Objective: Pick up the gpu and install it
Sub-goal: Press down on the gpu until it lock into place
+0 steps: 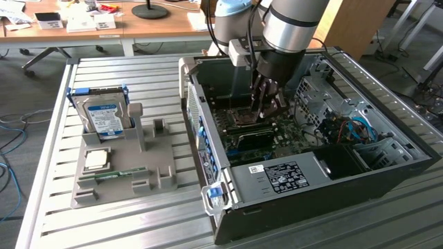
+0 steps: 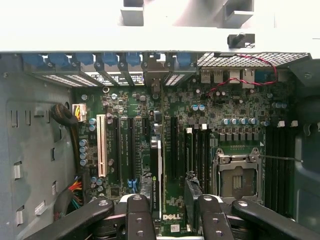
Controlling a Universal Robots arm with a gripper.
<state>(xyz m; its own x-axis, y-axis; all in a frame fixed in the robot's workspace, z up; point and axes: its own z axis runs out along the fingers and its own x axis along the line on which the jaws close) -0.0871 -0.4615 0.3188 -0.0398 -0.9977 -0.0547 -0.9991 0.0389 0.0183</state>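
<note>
The gpu (image 2: pixel 158 172) stands on edge on the green motherboard (image 2: pixel 235 117) inside the open computer case (image 1: pixel 312 176). Its thin edge runs toward the rear slot openings. In the exterior view it is the dark slab (image 1: pixel 253 139) low in the case, below the arm. My gripper (image 2: pixel 172 212) reaches down into the case with one finger on each side of the card. One finger (image 2: pixel 139 215) lies close beside the card. Bare board shows between the card and the other finger (image 2: pixel 207 217). The gripper (image 1: pixel 266 115) is open.
The empty CPU socket (image 2: pixel 236 180) and black memory slots (image 2: pixel 192 150) lie beside the card. A grey fixture (image 1: pixel 121 166) at the exterior view's left holds a blue-labelled hard drive (image 1: pixel 104 114) and a green memory stick (image 1: pixel 114 175). Cables and the power supply (image 1: pixel 280 176) crowd the case.
</note>
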